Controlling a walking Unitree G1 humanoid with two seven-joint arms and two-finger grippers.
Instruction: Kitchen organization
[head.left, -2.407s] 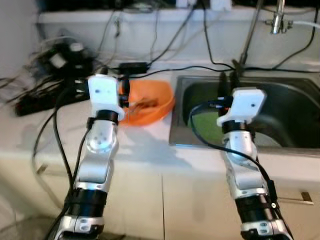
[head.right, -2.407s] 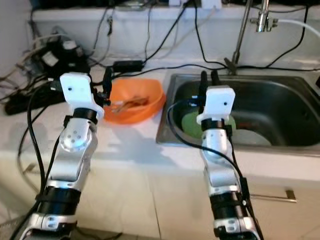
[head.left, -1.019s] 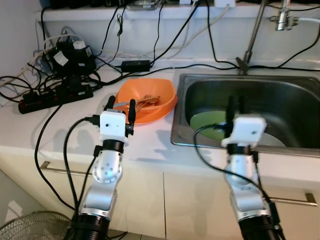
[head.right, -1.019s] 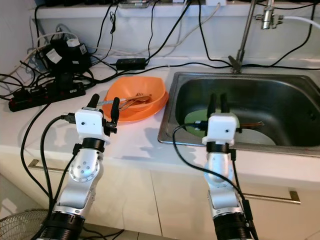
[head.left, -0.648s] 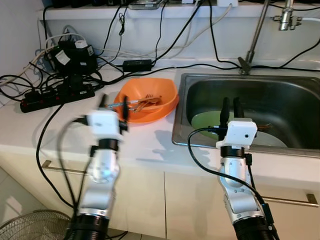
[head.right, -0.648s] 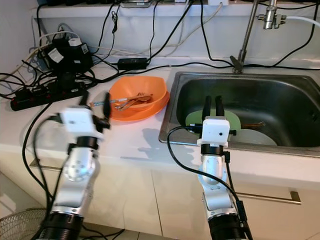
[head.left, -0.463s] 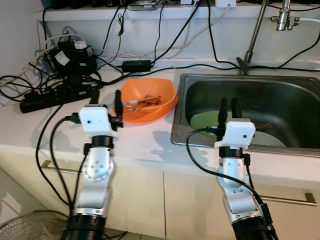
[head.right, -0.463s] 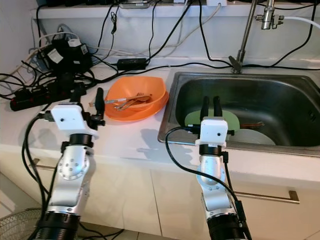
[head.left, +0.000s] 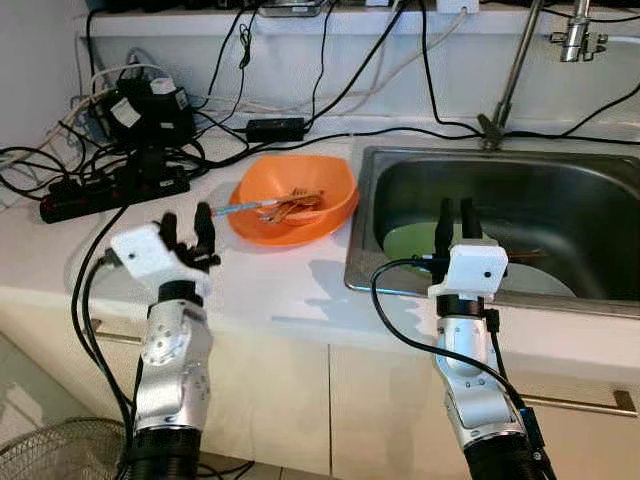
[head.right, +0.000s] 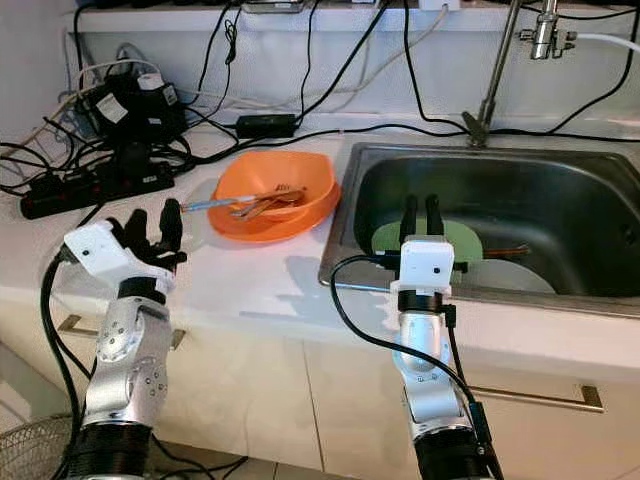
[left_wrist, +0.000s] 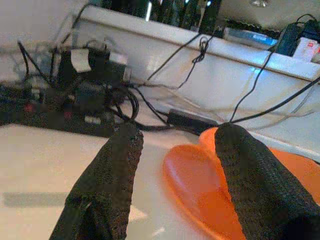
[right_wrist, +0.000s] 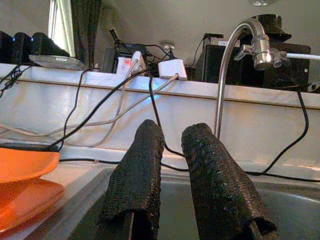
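An orange bowl (head.left: 325, 182) sits on the white counter just left of the sink and holds several pieces of cutlery (head.left: 292, 204); a blue-handled one pokes out over its left rim. My left gripper (head.left: 186, 218) hovers open and empty above the counter, left of the bowl and apart from it; the bowl (left_wrist: 200, 180) lies beyond its fingers. My right gripper (head.left: 454, 207) is raised over the sink's front edge, fingers a narrow gap apart, holding nothing. Beyond it in the sink lie a green plate (head.left: 408, 240) and a pale plate (head.left: 545, 285).
The steel sink (head.left: 358, 270) takes up the right half, its faucet (head.left: 510, 70) at the back. A power strip (head.left: 110, 190), adapters (head.left: 150, 105) and tangled cables crowd the back left of the counter. Cabinet fronts with a handle (head.left: 575, 400) lie below; a round grille (head.left: 50, 455) stands on the floor.
My left gripper has swung left, away from the bowl, and tilted outward. The right gripper has moved lower over the sink edge. The camera shifted slightly earlier on.
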